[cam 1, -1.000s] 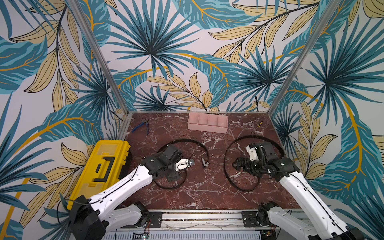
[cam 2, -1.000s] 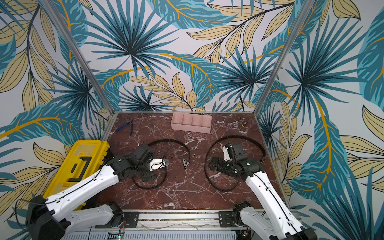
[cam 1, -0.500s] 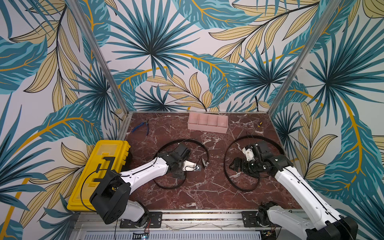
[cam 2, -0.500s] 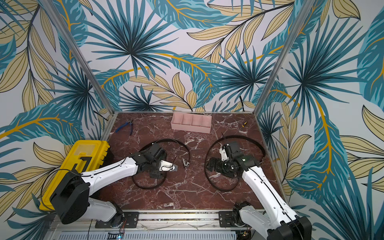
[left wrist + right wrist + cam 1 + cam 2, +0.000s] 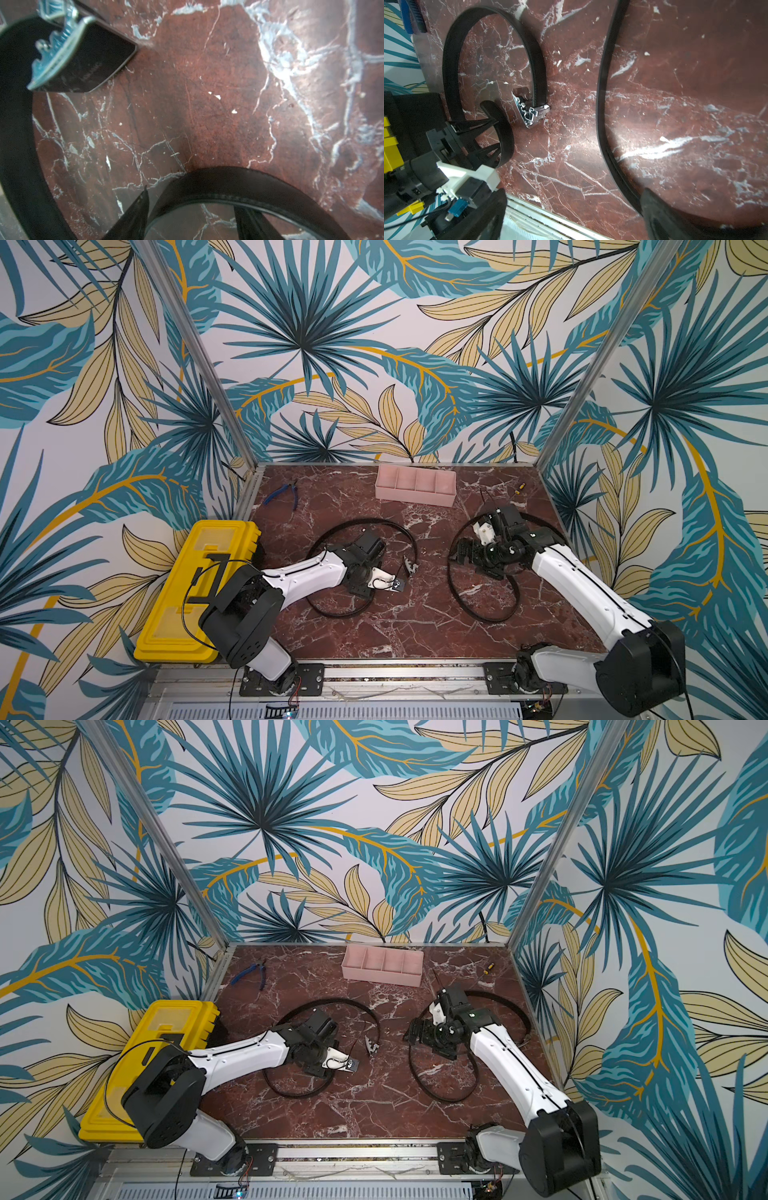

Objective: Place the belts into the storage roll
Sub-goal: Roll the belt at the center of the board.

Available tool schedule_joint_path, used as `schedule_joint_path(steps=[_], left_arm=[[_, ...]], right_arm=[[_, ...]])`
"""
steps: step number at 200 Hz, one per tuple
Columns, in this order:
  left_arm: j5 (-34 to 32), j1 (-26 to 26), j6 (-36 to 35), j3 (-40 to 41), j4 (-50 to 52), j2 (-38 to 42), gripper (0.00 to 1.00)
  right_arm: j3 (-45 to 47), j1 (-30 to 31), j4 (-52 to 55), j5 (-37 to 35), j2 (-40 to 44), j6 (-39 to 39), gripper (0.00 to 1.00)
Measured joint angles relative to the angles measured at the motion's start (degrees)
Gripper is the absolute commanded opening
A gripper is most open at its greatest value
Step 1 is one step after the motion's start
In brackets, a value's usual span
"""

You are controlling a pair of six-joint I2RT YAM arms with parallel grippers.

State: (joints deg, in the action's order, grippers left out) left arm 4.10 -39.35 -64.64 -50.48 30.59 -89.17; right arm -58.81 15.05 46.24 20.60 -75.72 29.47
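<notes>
Left claw (image 5: 497, 135) has pushed in closer to the silver buckle (image 5: 529, 115) than a second ago, and its fingers have narrowed. Right claw (image 5: 573, 190) has edged across its loop, same spread.

Left claw now: fingers part-way apart, tips at the curled tail end of the left belt (image 5: 450, 62), not pinching it.

Right claw: spread wide, gripping nothing. The strap of the right belt (image 5: 601, 99) runs just beside one finger.

Belts: narrow black straps standing on edge in big loose loops on the marble table (image 5: 374, 635), side by side, not touching. The left belt's buckle lies on the table, with the tail curled in just beside it.

Both belts sit on the near side of the pink tray (image 5: 415, 497), which has four compartments in a row, and are well apart from it.
</notes>
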Motion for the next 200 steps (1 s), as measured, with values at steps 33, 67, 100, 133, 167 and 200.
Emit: schedule_joint_path(steps=[33,67,100,133,167,200], left_arm=[[0.22,-0.09,1.09,0.07,0.17,0.00,0.09],[0.17,-0.22,3.15,-0.04,0.07,-0.26,0.00],[-0.04,-0.20,6.64,-1.77,0.04,-1.99,0.00],[-0.24,0.61,14.03,-4.17,-0.15,-4.15,0.00],[-0.20,1.42,22.12,-4.20,-1.11,-4.28,0.00],[-0.44,2.84,30.38,-3.52,-2.97,-3.91,0.00]], right_arm=[[-9.18,1.18,-1.11,-2.12,-11.52,-2.99,0.99],[-20.15,5.29,-2.86,-7.87,-24.00,-8.37,0.99],[-30.34,10.03,-4.44,-12.59,-35.85,-14.08,0.93],[-39.56,12.96,-4.98,-15.17,-45.92,-18.88,0.88],[-45.40,13.88,-4.68,-15.50,-52.02,-22.60,0.77],[-50.97,14.67,-3.32,-15.85,-56.13,-24.65,0.45]])
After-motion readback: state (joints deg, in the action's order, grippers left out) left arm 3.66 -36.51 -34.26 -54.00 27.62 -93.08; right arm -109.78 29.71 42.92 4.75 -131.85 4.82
